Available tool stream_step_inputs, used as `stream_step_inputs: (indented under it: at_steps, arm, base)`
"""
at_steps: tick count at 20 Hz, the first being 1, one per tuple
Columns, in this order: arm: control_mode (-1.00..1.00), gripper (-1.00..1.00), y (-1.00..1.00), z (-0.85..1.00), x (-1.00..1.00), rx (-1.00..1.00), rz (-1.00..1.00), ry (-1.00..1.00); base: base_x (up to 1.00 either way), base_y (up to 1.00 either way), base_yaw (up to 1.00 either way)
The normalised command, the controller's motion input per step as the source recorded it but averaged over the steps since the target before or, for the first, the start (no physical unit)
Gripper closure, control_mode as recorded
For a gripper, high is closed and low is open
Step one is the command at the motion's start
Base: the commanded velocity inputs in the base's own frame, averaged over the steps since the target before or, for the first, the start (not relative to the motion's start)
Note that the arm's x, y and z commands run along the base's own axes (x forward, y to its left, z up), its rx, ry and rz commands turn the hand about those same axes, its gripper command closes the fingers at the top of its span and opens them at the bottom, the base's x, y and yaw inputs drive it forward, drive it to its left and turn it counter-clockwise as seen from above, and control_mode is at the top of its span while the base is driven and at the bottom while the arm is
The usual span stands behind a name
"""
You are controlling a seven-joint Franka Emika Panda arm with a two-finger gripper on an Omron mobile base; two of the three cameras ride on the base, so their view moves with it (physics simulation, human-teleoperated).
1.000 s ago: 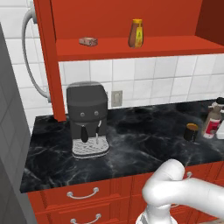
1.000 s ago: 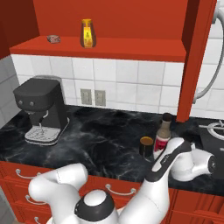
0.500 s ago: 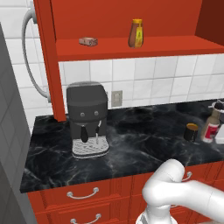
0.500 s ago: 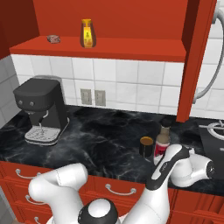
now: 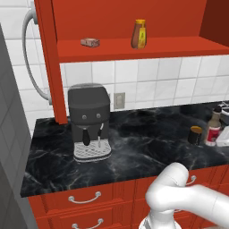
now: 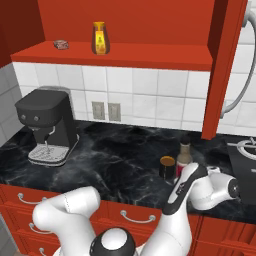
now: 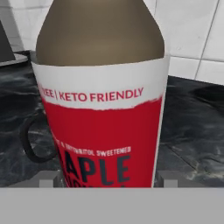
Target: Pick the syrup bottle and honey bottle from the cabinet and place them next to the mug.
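A: Red cabinet [image 5: 134, 49], left to right: a small flat brown item [image 5: 90, 42] lies on the shelf, then the honey bottle [image 5: 139, 34] stands upright, untouched. Below, the coffee machine [image 5: 89, 120] sits on the counter [image 5: 134, 147].

B: And further right?

A: Mug [image 5: 195, 135], then the syrup bottle [image 5: 213, 128] just beside it, upright on the counter. The gripper [image 7: 105, 186] is at the bottle's lower body, one fingertip at each side.

B: Clamped on it?

A: Cannot tell. The fingertips [image 7: 47, 179] are almost hidden at the frame's lower edge.

B: Handling notes?

A: Judgement only: a tall, slim, rigid bottle tips easily, so hold it at the labelled body, low. The honey bottle is short and looks squeezable and smooth; grip its mid-body with moderate force, below the cap.
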Motion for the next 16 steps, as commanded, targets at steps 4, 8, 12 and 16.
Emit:
stream_step_inputs:
  at_steps: [4, 8, 12, 16]
  arm:
    - [-1.00, 1.00, 0.01, -0.13, 0.24, 0.00, 0.00, 0.00]
    - [-1.00, 1.00, -0.01, -0.24, 0.00, 0.00, 0.00, 0.00]
    - [-1.00, 1.00, -0.06, -0.45, 0.00, 0.00, 0.00, 0.00]
    - [-1.00, 1.00, -0.02, -0.45, -0.01, 0.02, 0.00, -0.06]
  base:
    - [0.00, 0.00, 0.00]
    - [0.00, 0.00, 0.00]
    - [0.00, 0.00, 0.00]
    - [0.00, 0.00, 0.00]
